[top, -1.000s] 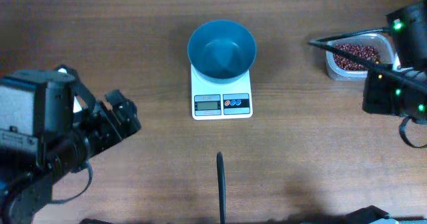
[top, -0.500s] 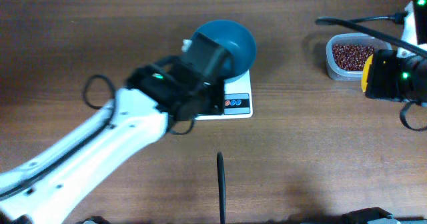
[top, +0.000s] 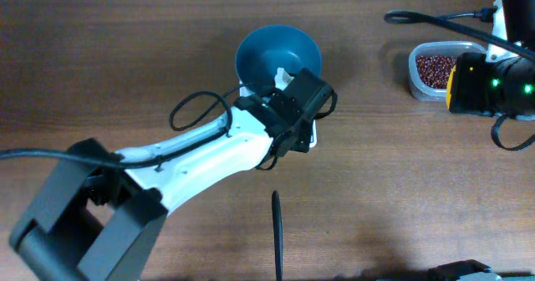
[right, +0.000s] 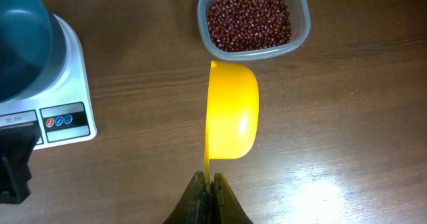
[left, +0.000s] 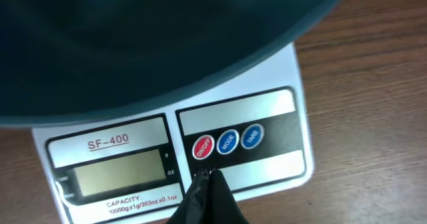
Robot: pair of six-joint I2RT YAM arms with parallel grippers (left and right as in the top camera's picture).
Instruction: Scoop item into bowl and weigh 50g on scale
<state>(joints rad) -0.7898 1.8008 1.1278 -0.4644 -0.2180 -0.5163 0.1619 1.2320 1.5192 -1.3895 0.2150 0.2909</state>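
Observation:
The teal bowl (top: 272, 53) sits on the white scale (left: 283, 164) and shows no beans inside. My left gripper (left: 209, 174) is shut, its tips touching the scale's front strip just below the red button (left: 203, 147); the display (left: 120, 174) looks blank. In the overhead view the left arm covers most of the scale. My right gripper (right: 209, 179) is shut on the handle of a yellow scoop (right: 232, 111), which hangs on edge over the table just short of the clear tub (right: 303, 24) holding the item, red-brown beans (right: 248, 22).
A thin black rod (top: 277, 231) hangs above the table, close to the overhead camera. A black cable (top: 435, 20) loops behind the tub (top: 414, 72). The right arm's body (top: 493, 84) hovers beside the tub.
My left arm swung in from the table's left side to the scale's front, and its jaws closed. Its tips then slid right to the buttons. The right arm shifted slightly.

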